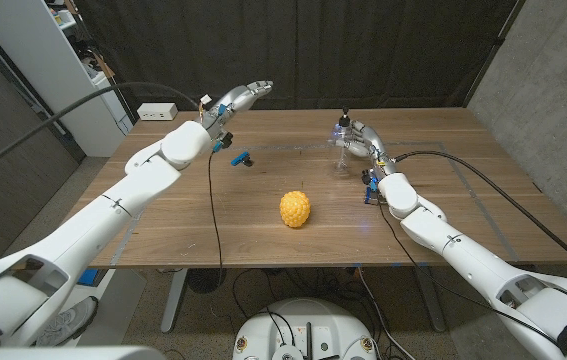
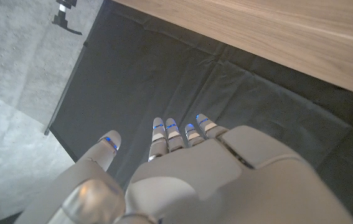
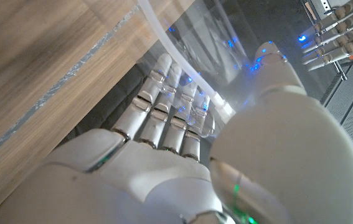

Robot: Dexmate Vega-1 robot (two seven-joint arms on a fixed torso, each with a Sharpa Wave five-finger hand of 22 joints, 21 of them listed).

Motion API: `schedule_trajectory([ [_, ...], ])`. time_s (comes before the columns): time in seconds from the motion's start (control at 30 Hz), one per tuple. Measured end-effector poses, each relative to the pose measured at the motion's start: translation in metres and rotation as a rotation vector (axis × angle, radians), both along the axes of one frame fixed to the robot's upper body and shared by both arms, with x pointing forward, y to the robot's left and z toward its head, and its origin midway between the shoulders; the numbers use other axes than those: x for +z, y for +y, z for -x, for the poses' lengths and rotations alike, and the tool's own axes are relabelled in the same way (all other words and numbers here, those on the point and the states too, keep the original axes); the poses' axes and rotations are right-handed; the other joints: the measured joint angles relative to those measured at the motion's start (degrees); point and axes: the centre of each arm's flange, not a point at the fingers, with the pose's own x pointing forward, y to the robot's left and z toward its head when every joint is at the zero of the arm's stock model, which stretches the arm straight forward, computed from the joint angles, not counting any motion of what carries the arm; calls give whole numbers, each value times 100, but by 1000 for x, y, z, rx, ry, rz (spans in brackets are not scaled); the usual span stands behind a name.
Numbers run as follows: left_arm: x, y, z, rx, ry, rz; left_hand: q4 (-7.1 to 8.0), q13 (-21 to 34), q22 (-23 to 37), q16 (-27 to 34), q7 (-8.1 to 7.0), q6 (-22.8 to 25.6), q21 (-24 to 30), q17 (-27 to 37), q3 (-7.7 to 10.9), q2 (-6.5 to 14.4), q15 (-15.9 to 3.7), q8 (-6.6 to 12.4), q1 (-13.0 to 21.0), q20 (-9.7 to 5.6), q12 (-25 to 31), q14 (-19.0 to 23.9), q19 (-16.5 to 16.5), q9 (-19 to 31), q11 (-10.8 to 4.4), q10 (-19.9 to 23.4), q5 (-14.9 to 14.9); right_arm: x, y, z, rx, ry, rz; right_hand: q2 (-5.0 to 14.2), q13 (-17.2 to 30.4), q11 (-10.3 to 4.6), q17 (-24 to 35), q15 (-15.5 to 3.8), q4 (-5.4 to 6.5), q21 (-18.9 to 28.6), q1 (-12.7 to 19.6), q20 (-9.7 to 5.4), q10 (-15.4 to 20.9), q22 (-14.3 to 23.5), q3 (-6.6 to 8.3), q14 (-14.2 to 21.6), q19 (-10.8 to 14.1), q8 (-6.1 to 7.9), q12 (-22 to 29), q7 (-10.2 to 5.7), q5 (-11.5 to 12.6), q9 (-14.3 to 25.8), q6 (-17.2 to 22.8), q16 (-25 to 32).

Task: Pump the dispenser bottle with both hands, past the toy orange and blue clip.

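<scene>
Dispenser bottle (image 1: 342,143), clear-bodied with a dark pump head, is seen upright on the far right part of the wooden table (image 1: 263,235), held by the right hand (image 1: 356,140). In the right wrist view the fingers (image 3: 164,106) are wrapped against the clear bottle wall (image 3: 192,37), with the thumb (image 3: 269,53) set on its other side, so the hand is clamped on the bottle. The toy orange (image 1: 295,209) is seen near the middle of the table, nearer the robot than the bottle and well apart from it. The blue clip (image 1: 242,157) lies on the left part of the table, beyond the orange, close by the left forearm. The left hand (image 1: 241,97) is raised above the far left area of the table, apart from the bottle, and nothing is held in it. In the left wrist view its fingers (image 2: 164,134) are extended and slightly spread against a dark curtain (image 2: 226,106). A white power strip (image 1: 158,111) lies at the far left corner.
</scene>
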Motion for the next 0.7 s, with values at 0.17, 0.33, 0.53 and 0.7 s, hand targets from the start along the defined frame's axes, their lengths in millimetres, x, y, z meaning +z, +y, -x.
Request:
schedule_trajectory([
  [0.17, -10, 8, -1, -8, 17, 66, 0, 0, 0, 0, 31, 31, 0, 0, 0, 0, 19, 0, 0, -18, 0, 43, 37, 0, 0, 0, 0, 1, 3, -3, 2, -4, -8, -39, -1, 0, 49, 0, 0, 40, 66, 21, 0, 0, 0, 0, -19, 0, -1, 0, 0, -1, 1, -16],
  [0.33, -17, 15, 0, -23, 27, 138, 0, 0, 0, 0, 31, 30, 0, 0, 0, 0, 0, 0, 0, -15, 0, 61, 40, 0, -29, 32, 0, 2, 5, -6, 3, -8, -16, -92, 11, 0, 90, 9, 0, 40, 119, 0, 0, -1, -1, -50, -40, 1, -2, -44, 0, -1, -17, -16],
  [0.53, -28, 23, -2, -27, 47, 195, 1, 0, 0, 0, 30, 92, 0, -1, 0, 0, 7, 0, 0, -18, 0, 95, 119, 0, 0, 61, 0, 3, 6, -7, 3, -17, -28, -50, 28, -31, 91, 20, -18, 39, 315, 42, -30, -9, -20, -61, -82, 1, -41, -53, 0, -1, -7, -38],
  [0.7, -42, 30, -6, -35, 74, 261, 1, 0, 0, 0, 34, 96, -1, -1, 0, 0, 0, 0, 0, 13, 0, 143, 150, 0, 41, 101, 0, 3, 8, -10, 2, -26, -35, -49, 38, -62, 106, -1, -7, 86, 314, 32, -61, -12, -32, -82, -154, 0, -41, -126, 0, -2, 3, -43],
])
